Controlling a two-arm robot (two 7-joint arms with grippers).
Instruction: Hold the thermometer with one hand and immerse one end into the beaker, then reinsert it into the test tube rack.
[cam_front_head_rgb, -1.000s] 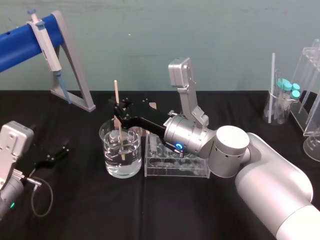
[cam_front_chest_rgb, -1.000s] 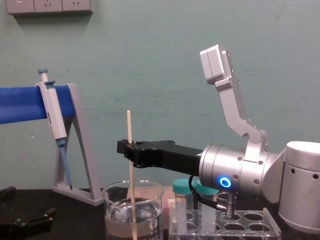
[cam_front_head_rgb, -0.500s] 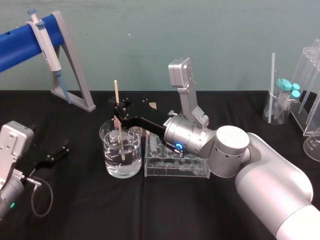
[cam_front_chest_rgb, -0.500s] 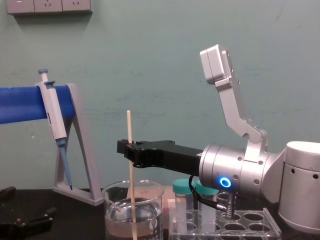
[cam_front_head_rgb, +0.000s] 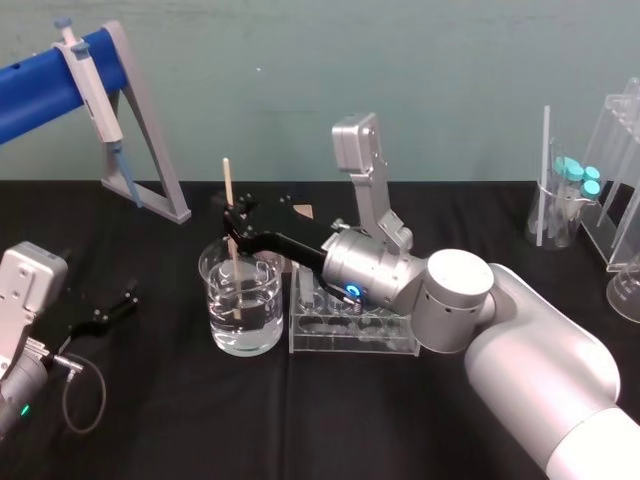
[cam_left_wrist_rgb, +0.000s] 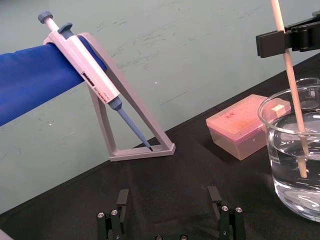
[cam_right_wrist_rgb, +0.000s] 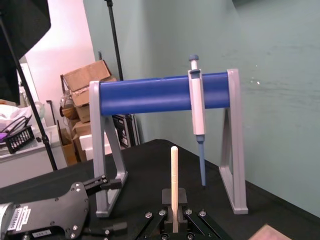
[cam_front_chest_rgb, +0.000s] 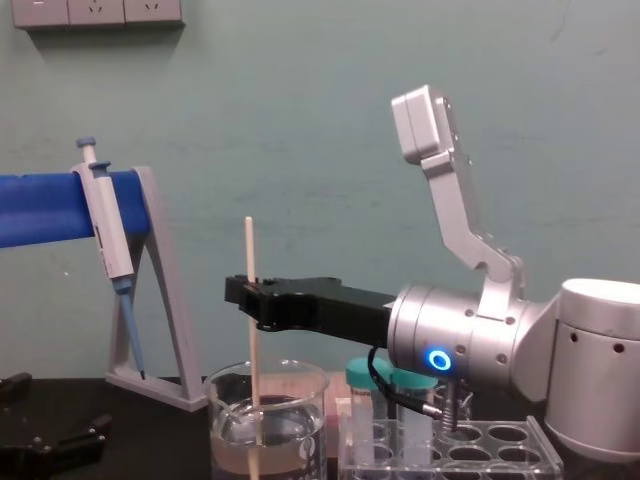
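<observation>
- Since a second ago the right gripper has carried the thermometer slightly toward the left edge of the desk and a touch upward, jaws pinching the rod.
- Its lower end sits underwater in the beaker, mid-desk, so the dip looks done; the test tube rack, just beside, comes next.
- Clear water fills over half the beaker; teal-capped tubes stand in the rack.
- Left gripper idles, spread, near the left edge.
</observation>
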